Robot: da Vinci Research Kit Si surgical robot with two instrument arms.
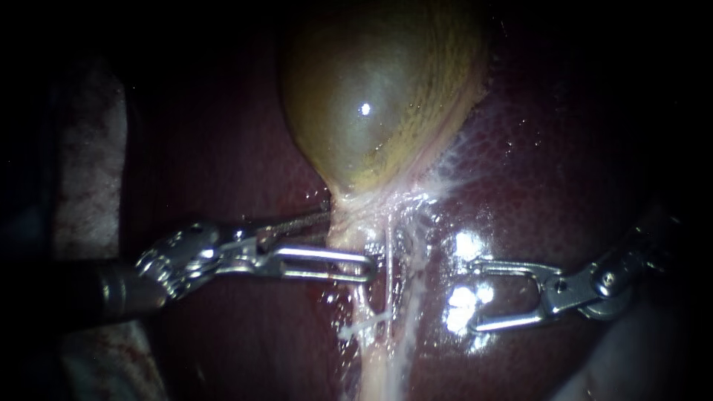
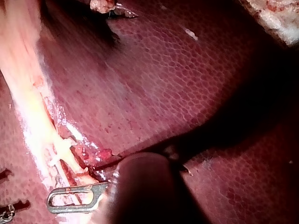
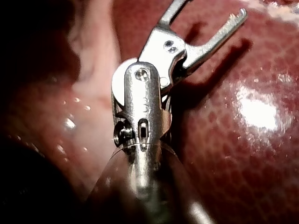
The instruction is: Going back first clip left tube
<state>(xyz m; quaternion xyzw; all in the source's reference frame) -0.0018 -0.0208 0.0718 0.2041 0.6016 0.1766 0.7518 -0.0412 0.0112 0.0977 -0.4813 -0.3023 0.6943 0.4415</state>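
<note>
Olive-green gallbladder (image 1: 379,96): upper centre of the endoscope view, glossy, narrowing downward to a pale neck.

Liver (image 1: 557,171): dark red, mottled, wet; lies under and around everything else.

Left tube (image 1: 373,360): pale strand running down from the neck, the leftmost of the strands there. A thinner strand runs just beside it on its right.

White bar (image 1: 364,325): small piece lying crosswise on the left tube, just below the left instrument's lower jaw. Too small to tell whether it is a clip.

Left instrument (image 1: 350,242): shaft enters from the left. Jaws stand parted with a plain gap. The upper jaw's tip reaches the left edge of the neck. The lower, slotted jaw lies across the pale tissue above the white bar. No tissue is seen pinched from both sides. In the left wrist view the slotted jaw rests flat on the pale strand.

Right instrument (image 1: 471,295): shaft enters from the right. Its forked jaws are spread wide and hold nothing. They sit over bare liver, to the right of the strands and apart from them. The right wrist view shows the same wide fork.
</note>
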